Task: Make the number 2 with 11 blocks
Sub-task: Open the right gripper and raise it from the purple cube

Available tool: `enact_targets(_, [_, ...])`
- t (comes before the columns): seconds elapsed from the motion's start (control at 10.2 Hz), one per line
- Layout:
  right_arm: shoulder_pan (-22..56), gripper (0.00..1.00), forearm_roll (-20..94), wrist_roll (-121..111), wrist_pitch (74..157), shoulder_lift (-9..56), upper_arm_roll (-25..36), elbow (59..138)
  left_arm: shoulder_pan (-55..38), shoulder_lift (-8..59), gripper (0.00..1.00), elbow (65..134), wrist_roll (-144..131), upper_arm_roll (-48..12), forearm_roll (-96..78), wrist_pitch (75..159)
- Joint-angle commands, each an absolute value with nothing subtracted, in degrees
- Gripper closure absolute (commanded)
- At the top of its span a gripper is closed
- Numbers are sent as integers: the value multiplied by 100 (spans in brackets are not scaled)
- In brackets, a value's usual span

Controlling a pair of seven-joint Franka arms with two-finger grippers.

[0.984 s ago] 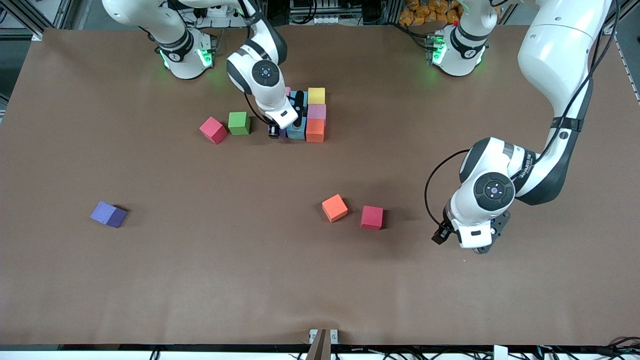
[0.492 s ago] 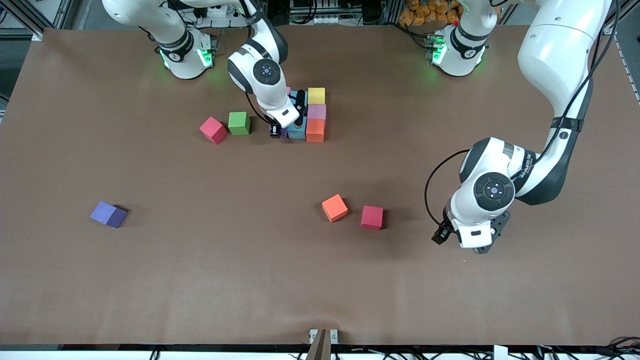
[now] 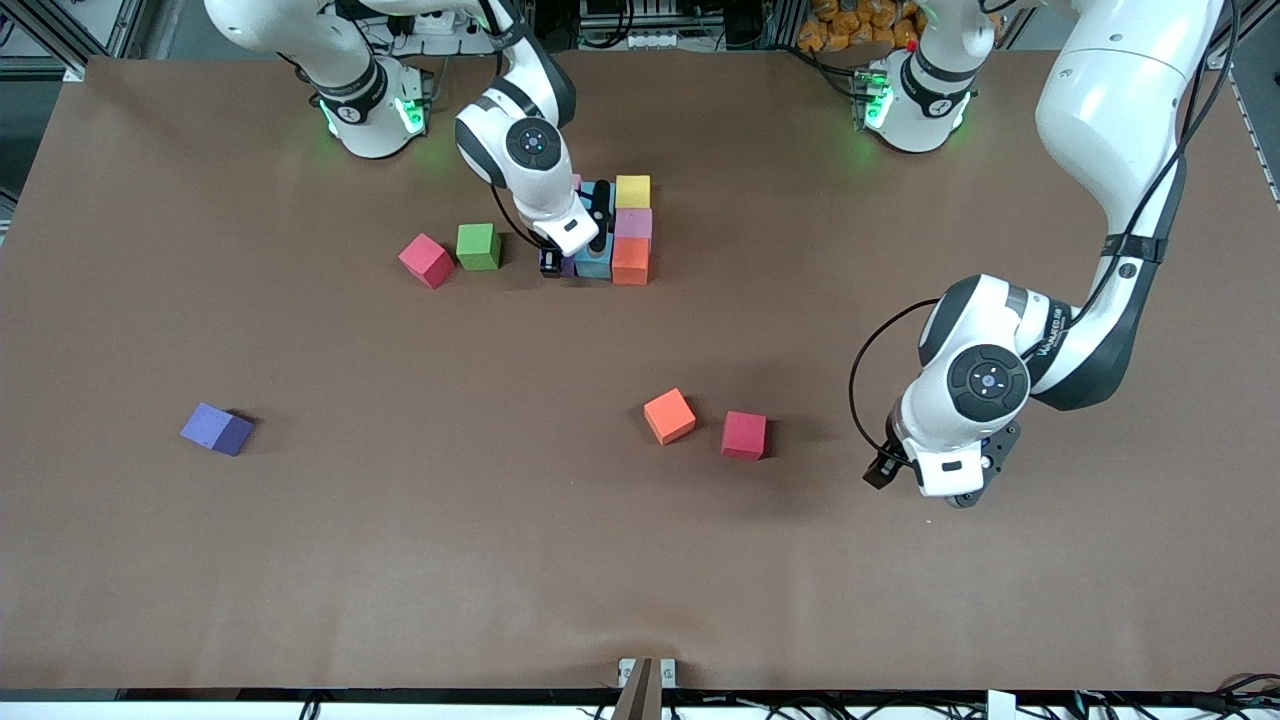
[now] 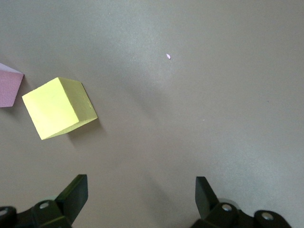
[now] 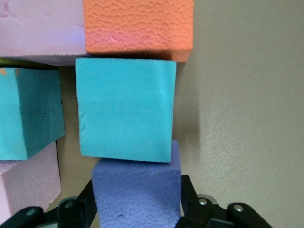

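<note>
Purple foam in the spotlight. With the clock read from the front view, twelve toward the arms' bases, the right end effector (image 3: 570,262) is down at the seven o'clock corner of the number 2 (image 3: 615,235), which sits at roughly twelve o'clock on the surface (image 3: 640,560). The purple cube (image 5: 137,190) sits in that end effector, resting on the surface and butted against a cyan cube (image 5: 126,111). Whether it is clamped or already loosened, I cannot tell.

The digit is only partly built. A yellow cube (image 3: 632,190) is at its one o'clock corner, a pale pink cube (image 3: 632,222) is next down, and an orange cube (image 3: 630,260) sits at five o'clock, touching the cyan cube. The right wrist view shows a second cyan cube (image 5: 28,114) and another pale pink cube (image 5: 28,183) alongside.

Loose pieces now. The green cube (image 3: 478,246) is at nine o'clock of the digit, with a rose cube (image 3: 426,260) just beside it. A loose orange cube (image 3: 669,416) and a crimson cube (image 3: 744,435) lie near each other at six o'clock of the digit, nearer the front camera. A lone violet cube (image 3: 217,429) is well apart at eight o'clock, toward the right arm's end.

The left arm waits. The left end effector (image 4: 140,185) hangs spread wide and holding nothing, over the surface at four o'clock of the crimson cube. Its wrist view shows a loose yellow cube (image 4: 59,108) on the surface.
</note>
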State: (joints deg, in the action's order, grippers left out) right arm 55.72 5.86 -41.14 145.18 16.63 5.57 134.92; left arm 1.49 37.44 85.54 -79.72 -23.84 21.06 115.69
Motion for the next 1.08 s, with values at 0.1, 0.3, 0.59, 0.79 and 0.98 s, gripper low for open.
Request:
enact_targets(0.1, [5651, 22, 545, -4034, 14563, 1661, 615, 13474, 176, 3744, 0, 8543, -7858, -2400, 2180, 11610])
enact_targets(0.3, [5651, 20, 545, -4034, 14563, 1652, 615, 13474, 176, 3744, 0, 8543, -7857, -2408, 2180, 11610])
enact_targets(0.59, [5643, 0, 545, -4043, 14502, 1512, 650, 13491, 176, 3744, 0, 8534, -7857, -2408, 2180, 11610])
enact_targets(0.79, [5625, 0, 545, -4096, 14467, 1459, 659, 13491, 176, 3744, 0, 8525, -7857, -2408, 2180, 11610])
enact_targets(0.98, [5616, 0, 545, -4096, 14441, 1346, 659, 13526, 184, 3744, 0, 8525, -7857, -2408, 2180, 11610])
